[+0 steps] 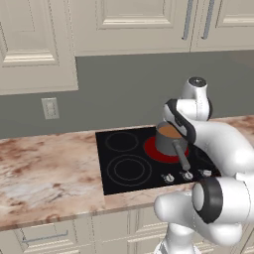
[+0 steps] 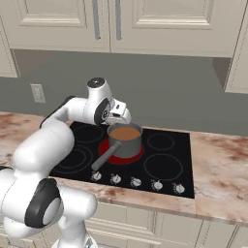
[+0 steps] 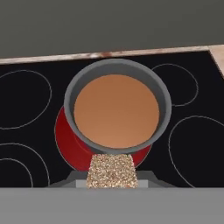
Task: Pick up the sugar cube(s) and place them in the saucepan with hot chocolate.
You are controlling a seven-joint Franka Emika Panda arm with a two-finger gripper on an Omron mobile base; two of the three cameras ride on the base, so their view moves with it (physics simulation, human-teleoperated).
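The grey saucepan (image 3: pixel 69 101) stands on a glowing red burner (image 3: pixel 66 142), full of smooth light-brown hot chocolate (image 3: pixel 116 109). A speckled beige sugar cube (image 3: pixel 111 169) is clamped in my gripper (image 3: pixel 111 182), just short of the pan's near rim in the hand view. From the right base, the gripper (image 2: pixel 122 115) hovers a little above the back-left rim of the saucepan (image 2: pixel 128 145), whose long handle (image 2: pixel 102 158) points toward the counter front. In the left base view my arm covers part of the saucepan (image 1: pixel 165 143).
The black cooktop (image 2: pixel 167 167) has several burner rings and a row of knobs (image 2: pixel 135 182) along its front. Marbled counter (image 1: pixel 44 168) stretches on both sides. A grey wall and cream cabinets (image 2: pixel 160 19) rise behind the stove.
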